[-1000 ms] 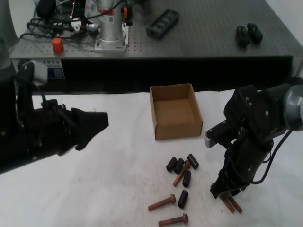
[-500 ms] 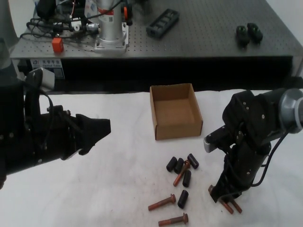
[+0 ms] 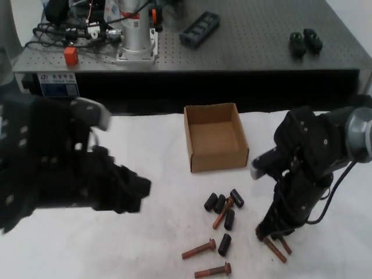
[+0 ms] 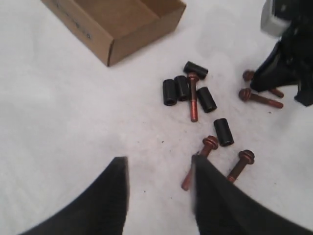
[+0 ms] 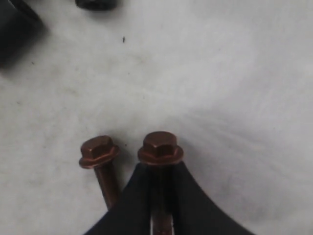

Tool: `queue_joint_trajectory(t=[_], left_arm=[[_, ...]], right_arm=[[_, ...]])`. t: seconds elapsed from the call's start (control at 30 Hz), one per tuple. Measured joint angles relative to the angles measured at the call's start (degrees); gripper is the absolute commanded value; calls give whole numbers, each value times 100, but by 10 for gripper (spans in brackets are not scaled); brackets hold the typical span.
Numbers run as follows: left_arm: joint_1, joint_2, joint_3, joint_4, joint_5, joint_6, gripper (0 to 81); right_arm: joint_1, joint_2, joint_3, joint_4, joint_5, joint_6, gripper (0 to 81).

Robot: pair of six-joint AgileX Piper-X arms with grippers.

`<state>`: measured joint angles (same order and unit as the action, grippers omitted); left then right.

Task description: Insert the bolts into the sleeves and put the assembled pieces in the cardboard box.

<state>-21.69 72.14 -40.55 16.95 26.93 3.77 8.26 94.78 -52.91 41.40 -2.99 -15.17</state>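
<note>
Several black sleeves (image 3: pixel 221 203) and copper bolts (image 3: pixel 199 249) lie loose on the white cloth in front of the open cardboard box (image 3: pixel 216 136). In the left wrist view the sleeves (image 4: pixel 182 88) cluster around one bolt (image 4: pixel 193 100), and the box (image 4: pixel 117 24) is beyond them. My left gripper (image 4: pixel 159 196) hovers open over bare cloth short of the pile, holding nothing. At the right of the pile, my right gripper (image 5: pixel 159 200) is down on the cloth, shut on the shaft of a bolt (image 5: pixel 160 148). A second bolt (image 5: pixel 100 152) lies just beside it.
Behind the cloth runs a perforated metal bench (image 3: pixel 261 40) carrying cables, a metal post and small black parts. Bare cloth stretches to the left of the box and in front of my left arm (image 3: pixel 58 168).
My left arm has swung forward and to the right, closer to the pile. My right arm has stayed at the two bolts, which have shifted a little on the cloth.
</note>
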Motion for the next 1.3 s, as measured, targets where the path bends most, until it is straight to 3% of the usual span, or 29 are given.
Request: queue_joint_trajectory(t=[0.37, 0.63, 0.73, 0.87, 1.3], left_arm=[[-1205, 2051, -2093, 1434, -816, 927, 303], [-1712, 3558, -3814, 2787, -1236, 878, 303], [-2119, 4277, -4725, 3554, -1384, 819, 303], [-2412, 4720, -5125, 3781, -1625, 636, 303], [-2529, 5066, -5165, 3861, -1663, 143, 301]], right_arm=[[-475, -1651, 0, 458, -1040, 393, 0], [-755, -2475, 6, 843, -1124, 419, 0], [-780, -2564, 6, 950, -1124, 419, 0], [-780, -2574, 6, 1052, -1124, 486, 0], [-780, -2574, 6, 1072, -1124, 492, 0]])
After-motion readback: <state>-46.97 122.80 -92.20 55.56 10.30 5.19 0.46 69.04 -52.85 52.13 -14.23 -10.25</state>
